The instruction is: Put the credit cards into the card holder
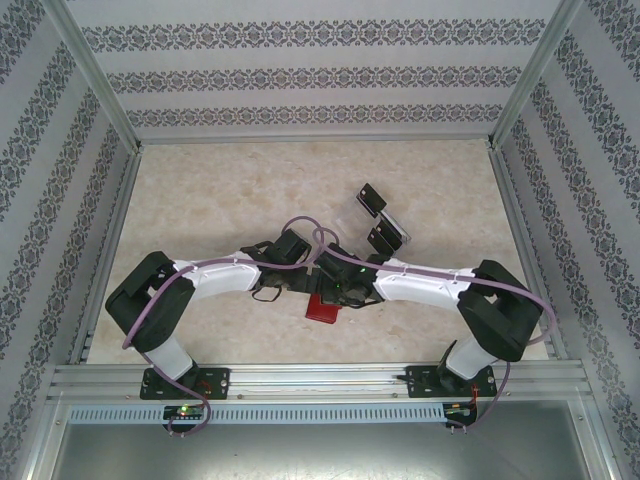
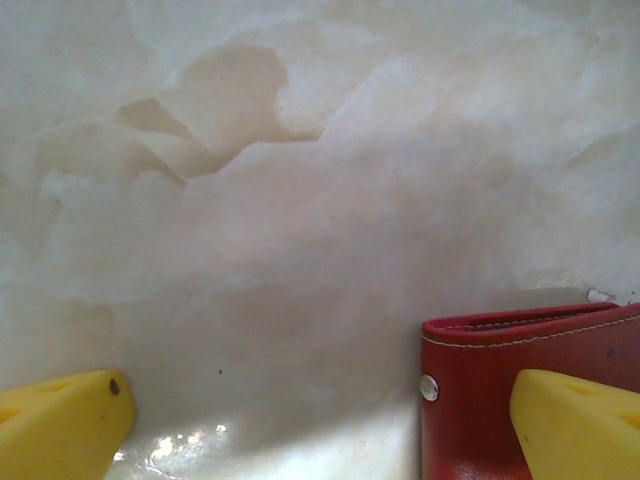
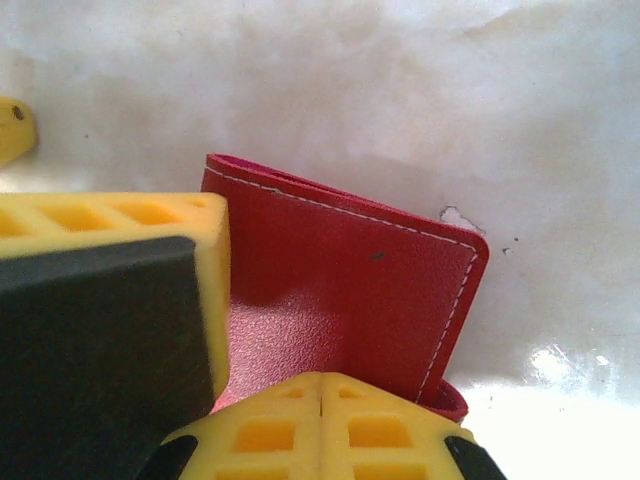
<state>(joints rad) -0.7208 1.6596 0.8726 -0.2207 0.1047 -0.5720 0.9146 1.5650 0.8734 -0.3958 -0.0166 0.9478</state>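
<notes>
The red card holder (image 1: pixel 323 308) lies closed and flat on the table between the two arms. Its stitched cover (image 3: pixel 350 290) sits just beyond my right gripper (image 3: pixel 320 392), which is shut, tips down over the cover's near edge. My left gripper (image 2: pixel 320 430) is open wide. One yellow finger (image 2: pixel 575 425) is over the holder's snap side (image 2: pixel 480 380) and the other finger (image 2: pixel 62 418) is over bare table. That left finger (image 3: pixel 110 300) stands well away from the holder. Black credit cards (image 1: pixel 371 198) (image 1: pixel 386 238) stand in a clear rack behind.
The clear plastic rack (image 1: pixel 385 217) stands behind and to the right of the grippers. The marbled tabletop (image 1: pixel 220 190) is fenced by metal rails and patterned walls. Both forearms cross the middle of the table near its front.
</notes>
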